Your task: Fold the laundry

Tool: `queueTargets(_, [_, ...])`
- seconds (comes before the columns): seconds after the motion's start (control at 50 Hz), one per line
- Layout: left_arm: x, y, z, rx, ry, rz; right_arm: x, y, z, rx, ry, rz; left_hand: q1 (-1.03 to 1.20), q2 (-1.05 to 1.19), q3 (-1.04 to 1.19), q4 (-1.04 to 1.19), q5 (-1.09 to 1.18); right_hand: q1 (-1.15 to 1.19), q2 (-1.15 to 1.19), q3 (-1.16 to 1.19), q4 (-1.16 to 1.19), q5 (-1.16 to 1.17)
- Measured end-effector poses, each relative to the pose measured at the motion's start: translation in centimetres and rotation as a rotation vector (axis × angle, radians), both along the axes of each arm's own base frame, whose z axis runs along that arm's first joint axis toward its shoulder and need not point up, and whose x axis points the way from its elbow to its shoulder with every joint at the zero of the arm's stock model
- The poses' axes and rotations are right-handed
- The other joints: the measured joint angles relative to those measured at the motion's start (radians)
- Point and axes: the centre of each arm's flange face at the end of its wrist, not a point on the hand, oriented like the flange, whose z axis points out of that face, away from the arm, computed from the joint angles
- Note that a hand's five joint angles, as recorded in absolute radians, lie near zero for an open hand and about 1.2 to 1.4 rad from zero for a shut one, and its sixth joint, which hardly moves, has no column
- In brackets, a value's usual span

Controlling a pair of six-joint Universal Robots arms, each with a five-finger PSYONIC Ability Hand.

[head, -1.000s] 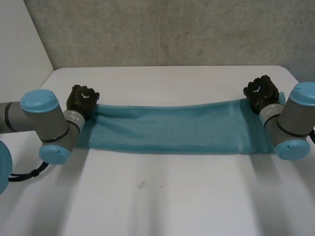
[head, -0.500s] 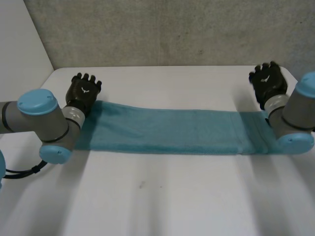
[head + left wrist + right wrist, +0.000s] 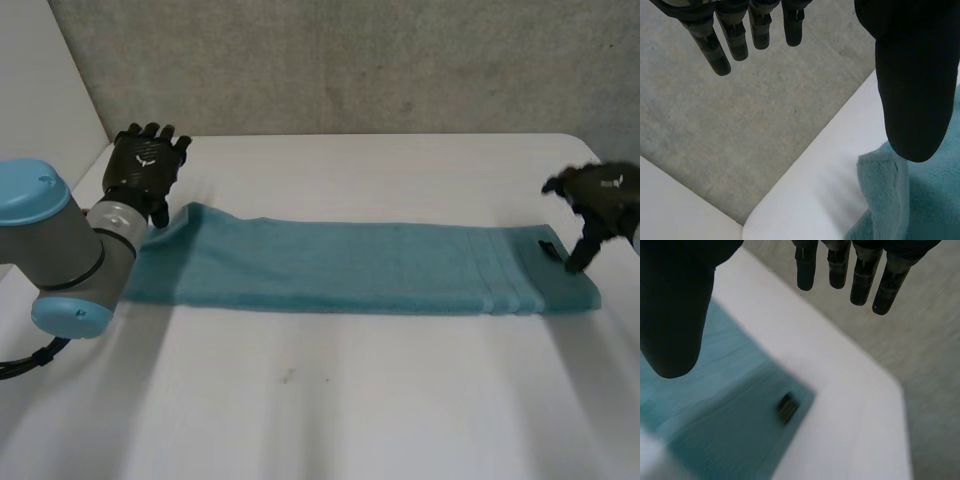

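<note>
Since the towel is soft terry cloth, it is judged to be light, limp and in no way fragile, so any part that is lifted can be expected to sag and drag the rest along rather than hold a shape. It is laid out as a long, narrow strip across the counter, flat and fairly smooth, with one short end near each arm. A woven band and a small dark tag are seen at the end by the right arm. Nothing is held by the left robot hand: its fingers are straight and set well apart from the thumb, and it is poised just beyond the far corner of the strip's left end, clear of the cloth. The right robot hand is likewise empty, with fingers extended and the thumb wide of them, and it is placed over the far corner of the right end, near the tag. Whether its thumb tip touches the cloth cannot be told. The rough pile is judged to grip well, so little slipping is expected. If the strip is doubled, as its thick edge suggests, the layers could be parted by a shallow pinch. A hold is best taken at both corners of one short end, with all layers pinched together.
</note>
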Motion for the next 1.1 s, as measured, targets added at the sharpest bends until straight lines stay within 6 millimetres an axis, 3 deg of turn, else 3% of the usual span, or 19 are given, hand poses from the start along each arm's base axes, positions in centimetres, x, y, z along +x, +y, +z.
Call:
queueTargets(0.14, [1.1, -1.3, -1.6, 0.028, -0.001, 0.029, -1.9, 0.4, -2.4, 0.107, -0.037, 0.01, 0.0, 0.0, 0.0, 0.0, 0.0, 0.126, 0.159, 0.169, 0.155, 0.132])
queueTargets(0.26, [1.7, -2.6, -3.2, 0.046, -0.009, 0.048, -3.1, -0.4, -4.7, 0.127, -0.059, 0.009, 0.0, 0.0, 0.0, 0.0, 0.0, 0.152, 0.189, 0.2, 0.187, 0.16])
queueTargets(0.46, [2.7, -4.7, -6.0, 0.074, -0.02, 0.078, -4.1, -1.7, -7.9, 0.128, -0.06, -0.01, 0.0, 0.002, 0.0, 0.001, 0.0, 0.354, 0.43, 0.436, 0.422, 0.382])
queueTargets(0.76, [3.3, -5.6, -5.6, 0.052, -0.017, 0.097, -4.3, -2.3, -9.5, 0.128, -0.014, -0.006, 0.0, 0.002, 0.002, 0.002, 0.0, 0.486, 0.582, 0.587, 0.574, 0.529])
queueTargets(0.78, [3.3, -5.7, -5.5, 0.049, -0.016, 0.098, -4.5, -2.4, -9.5, 0.128, -0.008, -0.009, 0.0, 0.002, 0.002, 0.002, 0.0, 0.681, 0.819, 0.82, 0.808, 0.76])
queueTargets(0.8, [3.3, -5.7, -5.5, 0.048, -0.016, 0.098, -4.6, -2.4, -9.6, 0.126, -0.006, -0.013, 0.0, 0.002, 0.002, 0.002, 0.0, 0.717, 0.881, 0.872, 0.86, 0.813])
queueTargets(0.94, [3.3, -5.6, -5.1, 0.041, -0.014, 0.099, -6.8, -3.6, -9.4, 0.071, 0.044, -0.123, 0.0, 0.002, 0.002, 0.002, 0.0, 0.741, 0.948, 0.953, 0.95, 0.876])
queueTargets(1.1, [3.3, -5.8, -4.1, 0.013, -0.009, 0.099, -9.9, -4.7, -7.5, -0.036, 0.104, -0.267, 0.0, 0.002, 0.002, 0.002, 0.0, 0.741, 0.948, 0.953, 0.95, 0.881])
